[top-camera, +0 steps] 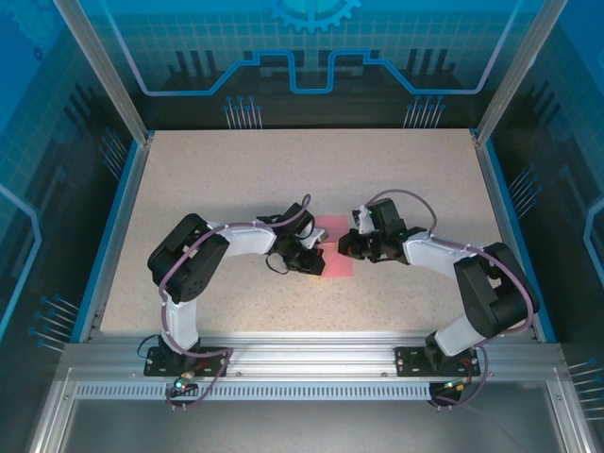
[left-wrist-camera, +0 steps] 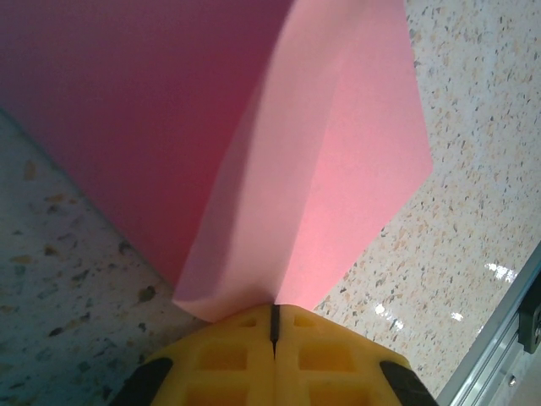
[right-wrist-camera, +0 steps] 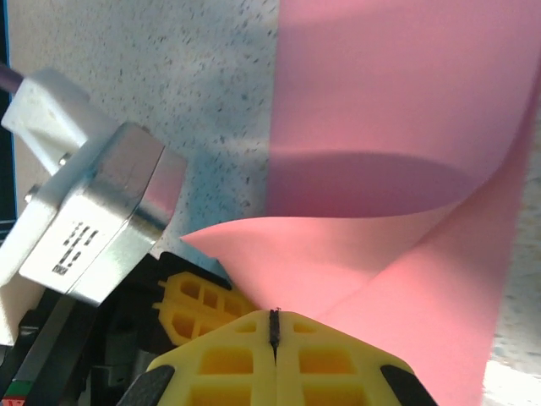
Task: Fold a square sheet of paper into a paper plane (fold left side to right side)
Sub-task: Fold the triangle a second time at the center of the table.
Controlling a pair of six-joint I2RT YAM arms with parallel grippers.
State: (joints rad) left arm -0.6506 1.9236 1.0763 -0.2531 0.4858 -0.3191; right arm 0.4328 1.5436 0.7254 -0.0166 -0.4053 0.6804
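Mid-way across the speckled beige table (top-camera: pixel 236 170), the thin pink-red square sheet of paper (top-camera: pixel 335 260) is pinched by one of the two clenched grippers, the left gripper (left-wrist-camera: pixel 274 311) holding its left edge, nearest for folding rightward, the right gripper (right-wrist-camera: pixel 274 315) empty above the paper.

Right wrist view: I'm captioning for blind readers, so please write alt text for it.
The yellow right gripper, shut, is over the pink square sheet of paper, which curls over itself above a speckled table. A silver camera housing on the other arm sits at left.
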